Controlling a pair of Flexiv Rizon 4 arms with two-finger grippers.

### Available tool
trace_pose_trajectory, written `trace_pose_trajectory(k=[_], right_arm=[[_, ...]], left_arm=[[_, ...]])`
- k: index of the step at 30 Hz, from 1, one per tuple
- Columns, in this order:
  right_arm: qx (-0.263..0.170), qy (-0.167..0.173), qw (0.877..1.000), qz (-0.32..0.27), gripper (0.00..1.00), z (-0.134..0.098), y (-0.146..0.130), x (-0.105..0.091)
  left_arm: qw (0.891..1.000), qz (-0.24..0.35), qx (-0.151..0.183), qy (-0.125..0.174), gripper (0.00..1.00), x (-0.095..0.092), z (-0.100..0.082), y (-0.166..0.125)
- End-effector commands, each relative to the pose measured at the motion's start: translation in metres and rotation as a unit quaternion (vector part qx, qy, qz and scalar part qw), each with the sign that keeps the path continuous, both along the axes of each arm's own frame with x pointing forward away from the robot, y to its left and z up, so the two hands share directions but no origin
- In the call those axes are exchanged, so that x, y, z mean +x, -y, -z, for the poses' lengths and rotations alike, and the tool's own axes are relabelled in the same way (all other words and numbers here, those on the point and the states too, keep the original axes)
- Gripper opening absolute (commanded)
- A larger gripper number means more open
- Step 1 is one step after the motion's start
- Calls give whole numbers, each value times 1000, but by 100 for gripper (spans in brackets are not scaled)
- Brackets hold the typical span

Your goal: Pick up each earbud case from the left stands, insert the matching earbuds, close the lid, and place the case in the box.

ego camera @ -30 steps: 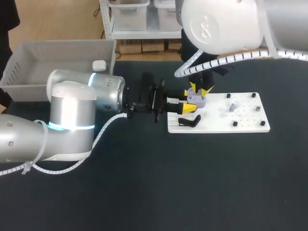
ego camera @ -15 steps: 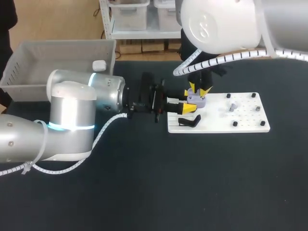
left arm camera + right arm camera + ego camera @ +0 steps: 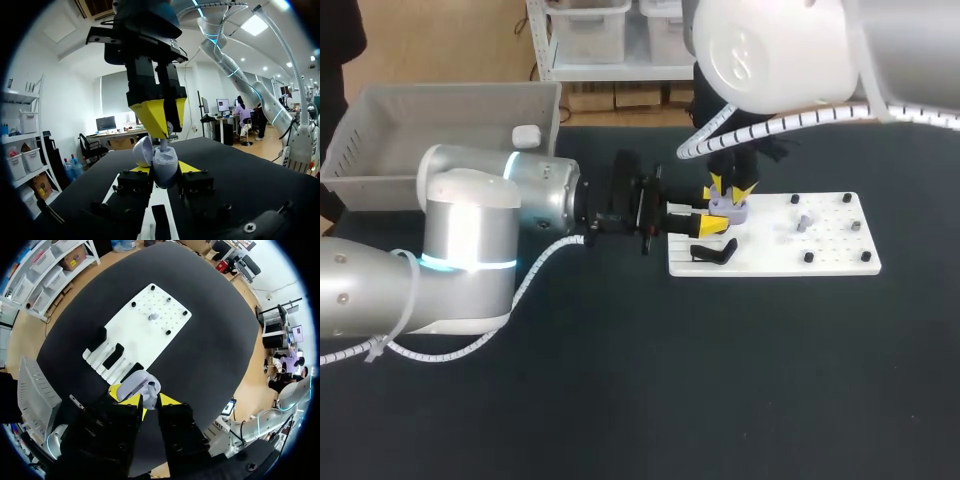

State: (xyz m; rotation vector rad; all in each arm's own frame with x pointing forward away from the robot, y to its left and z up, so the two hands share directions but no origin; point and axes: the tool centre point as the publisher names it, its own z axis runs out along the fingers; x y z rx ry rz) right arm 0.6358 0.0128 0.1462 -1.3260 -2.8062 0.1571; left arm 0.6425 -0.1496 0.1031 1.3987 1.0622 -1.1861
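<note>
Pinching earbud (image 3: 151, 386) at case (image 3: 133, 383), right hand (image 3: 147, 398)

A black table (image 3: 720, 380) bears a white pegboard (image 3: 770, 262).

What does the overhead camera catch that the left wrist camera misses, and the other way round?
Only the head view shows the bin with a white case inside. Only the left wrist view shows the purple case open, with the right gripper holding an earbud at its opening. Both show the left gripper gripping that case.
</note>
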Motion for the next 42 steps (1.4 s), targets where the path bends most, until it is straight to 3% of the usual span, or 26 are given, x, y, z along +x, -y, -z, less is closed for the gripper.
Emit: trace_pose_trajectory(k=[1,17,18,19,20,27,30,31,32,33,35,36,37,39,42], right_arm=[[0,-2,1000,1,0,3,2,2],[2,8,1000,0,0,9,8,3],[3,9,1000,0,26,9,8,3],[4,10,1000,0,78,9,8,2],[9,11,1000,-1,100,8,8,-1],[45,39,998,-7,100,-7,17,-27],[69,73,994,-39,97,-14,28,-42],[74,90,992,-57,95,-15,32,-46],[81,103,989,-70,78,-16,36,-47],[84,128,982,-107,72,-17,41,-51],[81,152,974,-145,100,-13,51,-58],[89,164,970,-157,73,-10,58,-58],[86,168,967,-171,63,-5,64,-59],[101,170,965,-175,75,3,77,-59],[117,175,963,-170,80,13,95,-55]], left_arm=[[1000,-4,0,1,0,-2,0,0],[1000,-4,0,1,0,-2,0,0],[1000,-4,0,1,0,-2,0,0],[1000,-4,0,1,0,-2,0,0],[1000,-4,0,1,0,-2,0,0],[1000,-4,0,1,0,-2,0,0],[1000,-4,0,1,0,-2,0,0],[1000,-4,0,1,0,-2,0,0],[1000,-4,0,1,0,-2,0,0],[1000,-4,0,1,0,-2,0,0],[1000,-4,0,1,0,-2,0,0],[1000,-4,0,1,0,-2,0,0],[1000,-4,0,1,0,-2,0,0],[1000,-4,0,1,0,-2,0,0],[1000,-4,0,1,0,-2,0,0]])
